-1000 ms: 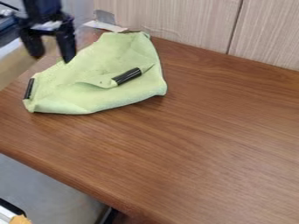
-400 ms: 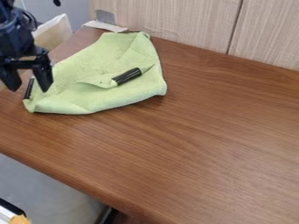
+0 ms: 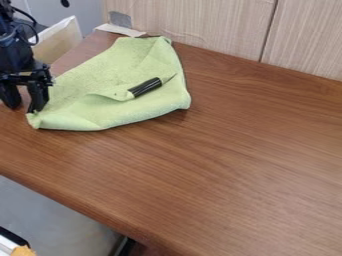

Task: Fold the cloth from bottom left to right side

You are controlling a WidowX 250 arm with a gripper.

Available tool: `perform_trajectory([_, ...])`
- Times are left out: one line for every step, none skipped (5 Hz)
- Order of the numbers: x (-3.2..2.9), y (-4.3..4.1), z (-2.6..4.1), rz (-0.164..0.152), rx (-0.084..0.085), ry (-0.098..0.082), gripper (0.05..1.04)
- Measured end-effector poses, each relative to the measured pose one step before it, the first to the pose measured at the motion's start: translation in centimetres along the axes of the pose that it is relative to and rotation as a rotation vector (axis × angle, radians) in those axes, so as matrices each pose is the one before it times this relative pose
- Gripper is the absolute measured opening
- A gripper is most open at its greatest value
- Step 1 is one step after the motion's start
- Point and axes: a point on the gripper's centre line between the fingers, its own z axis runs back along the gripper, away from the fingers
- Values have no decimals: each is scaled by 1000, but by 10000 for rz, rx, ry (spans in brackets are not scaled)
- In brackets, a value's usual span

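My black gripper (image 3: 25,103) is at the left edge of the view, low over the table at the cloth's left corner. It stands open, the right one of its two fingers against or just over the cloth's left edge. The light green cloth (image 3: 127,62) lies spread in the upper left part of the table, with a fold along its lower side. A black strip (image 3: 145,87) shows on the cloth near its middle.
The brown wooden table (image 3: 220,165) extends to the right and front, its front edge running diagonally at the lower left. A panelled wall (image 3: 200,25) borders the back. A metal bracket (image 3: 121,20) stands behind the cloth, and a light box (image 3: 59,41) is beyond the table's left side.
The gripper has come from above the cloth's upper left edge, moving left and then down to the left corner. The cloth looks the same.
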Motion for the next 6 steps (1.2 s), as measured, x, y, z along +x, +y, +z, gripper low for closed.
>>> perform_trajectory([112,-504,-197,-35,-58,98,371])
perform_trajectory([8,-342,-55,-85,2,21,181])
perform_trajectory([73,0,160,7,-2,-34,89])
perform_trajectory([118,-275,320,102,-195,6,71])
perform_trajectory([383,-1332,671,43,-447,107,69])
perform_trajectory([1193,-2510,3201,-253,-263,-530,68])
